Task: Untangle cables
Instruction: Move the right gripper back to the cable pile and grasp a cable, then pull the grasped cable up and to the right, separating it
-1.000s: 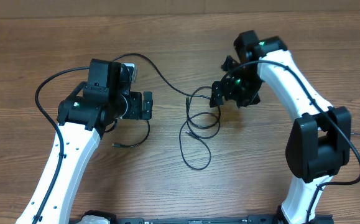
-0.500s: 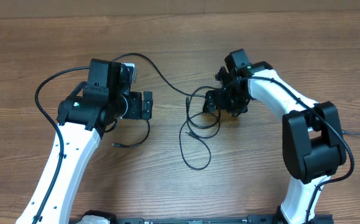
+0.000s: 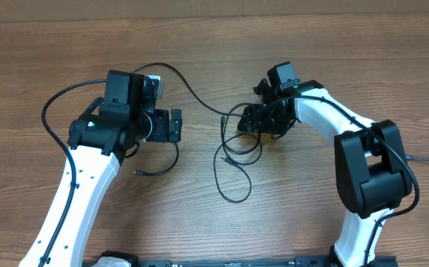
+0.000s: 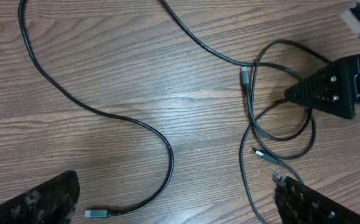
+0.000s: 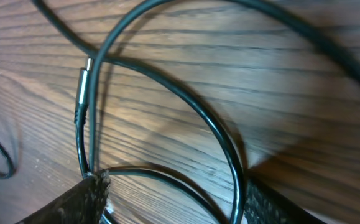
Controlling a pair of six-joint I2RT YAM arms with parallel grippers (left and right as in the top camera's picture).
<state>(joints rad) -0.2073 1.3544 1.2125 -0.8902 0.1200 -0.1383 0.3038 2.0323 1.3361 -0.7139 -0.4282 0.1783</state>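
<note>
We log black cables (image 3: 233,159) with silver plug ends (image 5: 83,93) on a brown table (image 3: 36,67) with streaky wood grain and pale sheen in spots. The left arm (image 3: 81,185) and right arm (image 3: 333,119) are white with black joints. There's a green light (image 3: 90,124) on the left one. Fingers (image 4: 43,199) of the left gripper (image 4: 176,183) are speckled black and tan.

Brown wood-grain table (image 3: 362,44). Thin black cables (image 3: 236,148) lie flat on it. Mid-table they overlap in loops, the biggest sagging toward the near edge. One run arcs in from far left and ends in a metal plug (image 4: 245,77) at the loops. Further left, a separate cord (image 4: 167,155) curves nearer, its plug end (image 4: 96,213) lying alone.
</note>
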